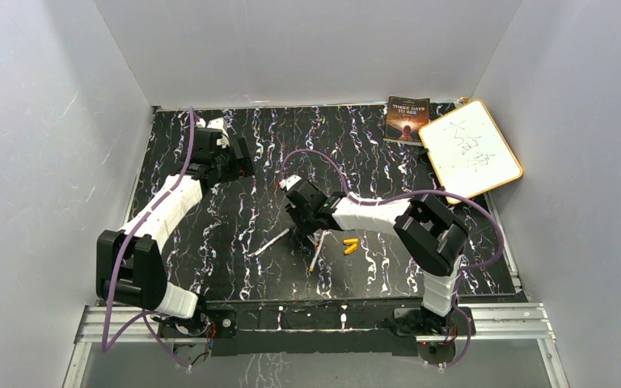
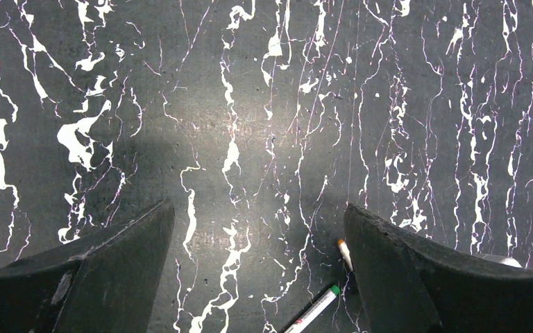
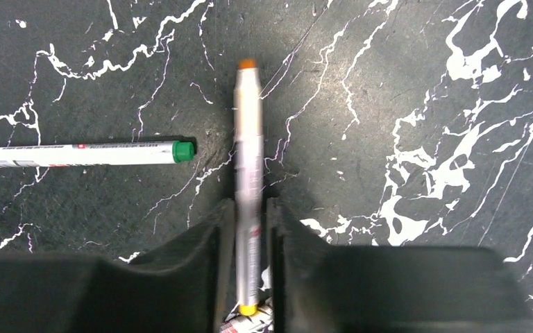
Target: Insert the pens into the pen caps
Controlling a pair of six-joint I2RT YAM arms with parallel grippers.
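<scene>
My right gripper (image 3: 250, 208) is shut on a whitish pen (image 3: 248, 159) with an orange tip and a yellow rear end, low over the tabletop; in the top view this gripper (image 1: 301, 236) is at the table's centre. A pen with a green end (image 3: 83, 153) lies just to its left, also seen from above (image 1: 271, 241). A third pen (image 1: 317, 252) lies partly under the gripper. Two yellow-orange caps (image 1: 350, 244) lie to the right of the pens. The green cap is not in view. My left gripper (image 2: 258, 208) is open and empty at the left (image 1: 238, 158).
A small whiteboard (image 1: 469, 149) and a book (image 1: 407, 120) lie at the far right corner. Grey walls enclose the black marbled table (image 1: 372, 162) on three sides. The left wrist view catches the green-ended pen (image 2: 312, 312) and an orange tip (image 2: 345, 251) by its right finger.
</scene>
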